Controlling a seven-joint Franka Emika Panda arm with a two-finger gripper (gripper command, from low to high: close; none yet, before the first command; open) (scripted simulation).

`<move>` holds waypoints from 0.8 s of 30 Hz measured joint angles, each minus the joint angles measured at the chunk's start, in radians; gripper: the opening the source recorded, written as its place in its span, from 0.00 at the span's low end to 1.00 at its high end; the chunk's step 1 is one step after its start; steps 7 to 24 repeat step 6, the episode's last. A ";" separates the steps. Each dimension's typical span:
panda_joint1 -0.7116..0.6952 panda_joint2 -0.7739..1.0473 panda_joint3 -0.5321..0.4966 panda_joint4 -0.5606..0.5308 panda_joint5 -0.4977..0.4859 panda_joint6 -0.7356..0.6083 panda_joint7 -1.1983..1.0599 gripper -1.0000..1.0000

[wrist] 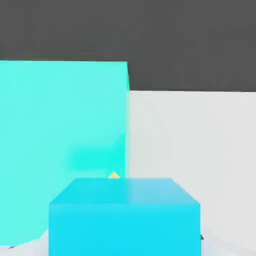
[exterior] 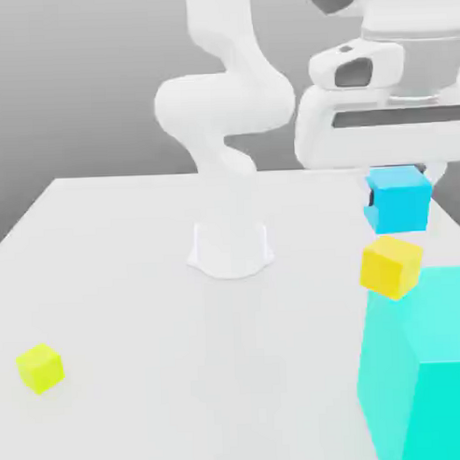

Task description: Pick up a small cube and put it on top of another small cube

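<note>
Pale tabletop [exterior: 162, 320] spreads beneath; toward the exterior view's right, the golden cube [exterior: 391, 267] sits below the blue cube [exterior: 399, 200], which the gripper [exterior: 399, 198] grips. Centre it carefully, lower slowly, release only once settled.

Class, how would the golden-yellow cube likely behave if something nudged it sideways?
The golden-yellow cube would probably slide rather than roll, given its flat faces and square edges. It looks rigid, so it likely wouldn't squash. Being as wide as it is tall, it seems unlikely to tip under a gentle push.
</note>
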 joint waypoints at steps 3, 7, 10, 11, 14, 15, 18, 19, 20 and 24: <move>0.001 0.035 0.012 -0.065 -0.002 0.100 0.006 1.00; 0.001 0.035 0.012 -0.065 -0.002 0.100 0.006 1.00; 0.001 0.035 0.012 -0.065 -0.002 0.100 0.006 1.00; 0.001 0.035 0.012 -0.065 -0.002 0.100 0.006 1.00; 0.001 0.035 0.012 -0.065 -0.002 0.100 0.006 1.00; 0.001 0.035 0.012 -0.065 -0.002 0.100 0.006 1.00; 0.001 0.035 0.012 -0.065 -0.002 0.100 0.006 1.00; 0.001 0.035 0.012 -0.065 -0.002 0.100 0.006 1.00; 0.001 0.035 0.012 -0.065 -0.002 0.100 0.006 1.00; 0.001 0.035 0.012 -0.065 -0.002 0.100 0.006 1.00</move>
